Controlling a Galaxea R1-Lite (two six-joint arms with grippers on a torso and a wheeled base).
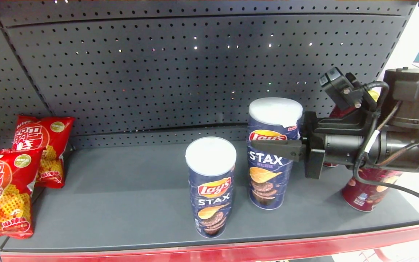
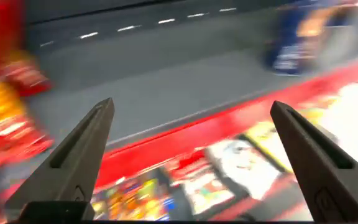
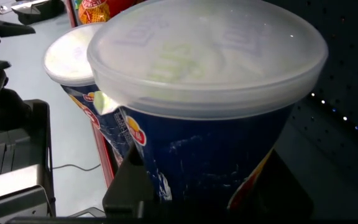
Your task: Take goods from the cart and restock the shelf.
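Note:
A blue chip can (image 1: 269, 171) with a white lid stands upright on the dark shelf board (image 1: 122, 189), right of centre. My right gripper (image 1: 267, 140) comes in from the right and is shut on its upper half, one finger crossing the front of the can. Up close, the held can (image 3: 210, 106) sits between the fingers of that gripper (image 3: 207, 193). A second blue can (image 1: 211, 189) stands free, slightly left of it and nearer the front edge, and appears again as the can (image 3: 82, 74) beside the held one. My left gripper (image 2: 191, 162) is open and holds nothing, in front of the shelf's red front edge (image 2: 185, 134).
A red can (image 1: 366, 191) stands at the shelf's right end, partly behind my right arm. Two red snack bags (image 1: 2, 193) (image 1: 47, 153) lean at the left end. A pegboard wall (image 1: 195, 72) backs the shelf. Bare board lies between the bags and the cans.

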